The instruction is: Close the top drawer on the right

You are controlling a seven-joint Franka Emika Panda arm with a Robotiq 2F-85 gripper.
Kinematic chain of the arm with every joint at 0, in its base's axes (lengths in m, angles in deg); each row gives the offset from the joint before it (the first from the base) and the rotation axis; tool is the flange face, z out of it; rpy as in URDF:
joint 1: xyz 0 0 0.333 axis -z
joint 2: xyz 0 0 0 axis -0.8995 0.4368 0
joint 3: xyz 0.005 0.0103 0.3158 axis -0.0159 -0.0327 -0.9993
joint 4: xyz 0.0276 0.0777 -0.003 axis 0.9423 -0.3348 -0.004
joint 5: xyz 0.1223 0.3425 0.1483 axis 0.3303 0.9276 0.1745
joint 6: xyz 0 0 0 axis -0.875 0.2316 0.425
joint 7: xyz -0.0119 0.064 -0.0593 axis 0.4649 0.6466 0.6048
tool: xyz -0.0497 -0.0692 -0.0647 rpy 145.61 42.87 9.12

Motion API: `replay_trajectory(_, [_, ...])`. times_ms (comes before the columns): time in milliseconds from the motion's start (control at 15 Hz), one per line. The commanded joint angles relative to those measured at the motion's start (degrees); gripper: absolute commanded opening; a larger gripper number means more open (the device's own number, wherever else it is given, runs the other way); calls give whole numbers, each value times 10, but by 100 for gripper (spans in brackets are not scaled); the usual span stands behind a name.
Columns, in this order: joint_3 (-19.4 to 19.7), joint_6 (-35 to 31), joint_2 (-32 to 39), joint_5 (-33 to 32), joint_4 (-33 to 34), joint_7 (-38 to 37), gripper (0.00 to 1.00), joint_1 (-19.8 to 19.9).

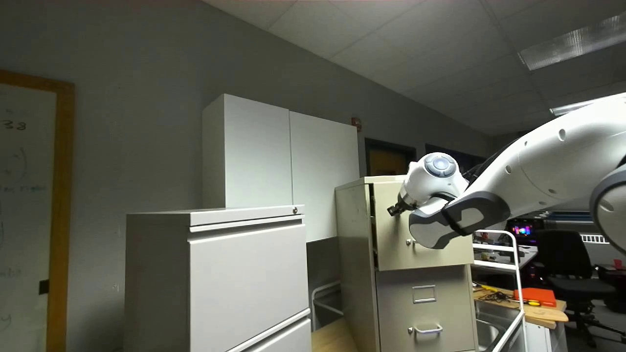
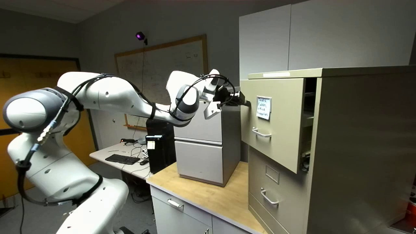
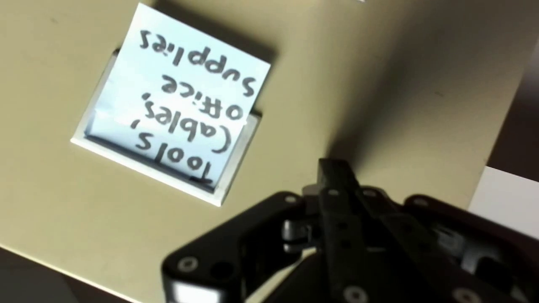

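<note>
The top drawer has a cream-tan front that shows in both exterior views. It stands partly out of the tall beige filing cabinet, with a dark gap along its side. Its front fills much of the wrist view, with a paper label in a metal holder. My gripper is at the upper part of the drawer front, beside the label, away from the handle. In the wrist view the fingers are together with nothing between them. Their tips touch the front or are very close to it.
A shorter grey-white cabinet stands beside the filing cabinet on a wooden counter. A lower beige drawer with a handle is shut below. White wall cabinets hang behind. A white metal frame stands past the filing cabinet.
</note>
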Motion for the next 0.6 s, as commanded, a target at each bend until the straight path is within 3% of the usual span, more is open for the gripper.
replay_trajectory(0, [-19, -9, 105, 3, 67, 5, 0, -1])
replay_trajectory(533, [-37, 0, 137, -5, 102, -4, 0, 19])
